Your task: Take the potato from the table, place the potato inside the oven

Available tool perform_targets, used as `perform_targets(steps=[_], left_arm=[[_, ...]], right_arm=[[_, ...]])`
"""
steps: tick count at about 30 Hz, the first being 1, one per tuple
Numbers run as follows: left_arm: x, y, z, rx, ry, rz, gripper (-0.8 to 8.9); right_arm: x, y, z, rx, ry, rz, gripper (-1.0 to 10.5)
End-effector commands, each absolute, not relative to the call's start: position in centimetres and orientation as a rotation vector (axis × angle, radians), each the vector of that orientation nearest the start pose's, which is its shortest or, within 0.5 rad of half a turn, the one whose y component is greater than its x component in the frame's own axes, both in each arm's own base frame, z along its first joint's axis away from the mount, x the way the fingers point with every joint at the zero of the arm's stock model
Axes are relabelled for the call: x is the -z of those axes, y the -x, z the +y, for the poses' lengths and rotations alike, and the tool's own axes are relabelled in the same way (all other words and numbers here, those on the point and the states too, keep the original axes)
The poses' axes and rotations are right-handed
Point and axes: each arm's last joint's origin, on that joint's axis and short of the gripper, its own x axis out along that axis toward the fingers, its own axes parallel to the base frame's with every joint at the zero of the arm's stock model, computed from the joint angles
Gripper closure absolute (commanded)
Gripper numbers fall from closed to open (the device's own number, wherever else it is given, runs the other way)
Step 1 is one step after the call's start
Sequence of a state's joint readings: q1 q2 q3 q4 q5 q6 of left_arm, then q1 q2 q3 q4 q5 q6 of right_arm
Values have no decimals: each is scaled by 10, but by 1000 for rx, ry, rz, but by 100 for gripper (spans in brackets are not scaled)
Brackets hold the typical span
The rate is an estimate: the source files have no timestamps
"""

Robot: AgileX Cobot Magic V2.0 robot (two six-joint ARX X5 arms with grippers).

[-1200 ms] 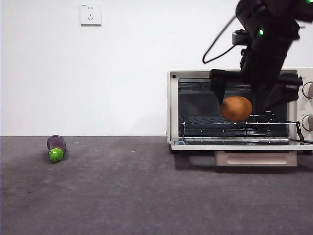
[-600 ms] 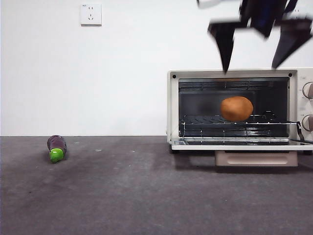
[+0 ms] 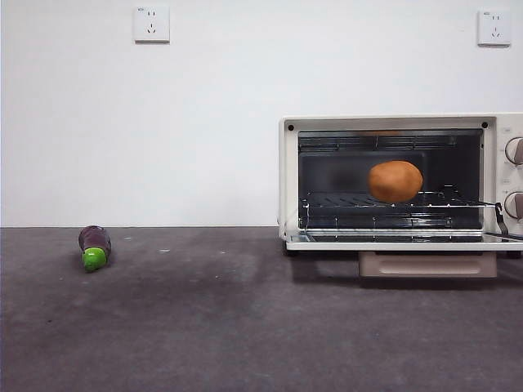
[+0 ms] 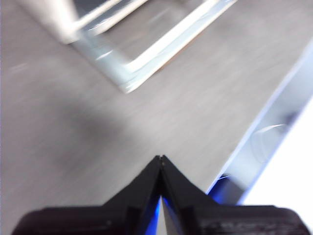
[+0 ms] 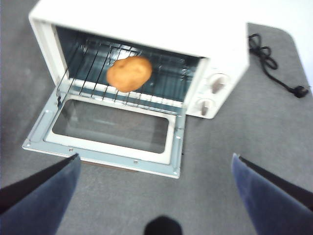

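Note:
The orange-brown potato (image 3: 395, 181) lies on the wire rack inside the cream-white oven (image 3: 288, 180), whose door (image 3: 400, 242) hangs open and flat. From above, the right wrist view shows the potato (image 5: 129, 73) on the rack of the oven (image 5: 146, 24). My right gripper (image 5: 155, 157) hovers high over the table in front of the door, open wide and empty. My left gripper (image 4: 160, 159) is shut on nothing, above the grey table (image 4: 73, 122) near a corner of the oven door (image 4: 127, 73). Neither arm shows in the front view.
A small purple eggplant (image 3: 94, 247) with a green cap lies on the table (image 3: 245, 327) at the far left. The oven's black power cord (image 5: 274, 63) trails beside it. The table's edge (image 4: 254, 132) runs close to my left gripper.
The right gripper rose up out of the front view. The potato stays on the rack.

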State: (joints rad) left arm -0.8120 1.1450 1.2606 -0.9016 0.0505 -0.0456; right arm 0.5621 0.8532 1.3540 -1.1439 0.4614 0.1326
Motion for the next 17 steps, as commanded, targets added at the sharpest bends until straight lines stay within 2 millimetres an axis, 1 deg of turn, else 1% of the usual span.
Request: perform_targets(steps=[1, 3, 5, 6, 9, 12, 14, 17], left_arm=[[-350, -166, -171, 858, -224, 809, 822], [-340, -180, -179, 888, -199, 847, 822], [-325, -198, -185, 889, -172, 898, 822], [-318, -207, -187, 883, -154, 926, 822], [-292, -237, -188, 868, -69, 1029, 822], [-263, -266, -187, 885, 43, 1123, 822], [-244, -284, -185, 912, 147, 1177, 822], [-219, -304, -181, 942, 273, 1235, 822]], right_arm=[[-420, -72, 30, -48, 98, 523, 495], [-421, -52, 18, -53, 50, 495, 618], [-420, -35, 8, -65, 0, 474, 774], [-419, -28, 3, -63, -19, 465, 816], [-415, -9, -9, -58, -67, 446, 827], [-412, 3, -17, -55, -104, 431, 827], [-411, 9, -20, -65, -107, 419, 829], [-410, 12, -21, -99, -112, 413, 830]])
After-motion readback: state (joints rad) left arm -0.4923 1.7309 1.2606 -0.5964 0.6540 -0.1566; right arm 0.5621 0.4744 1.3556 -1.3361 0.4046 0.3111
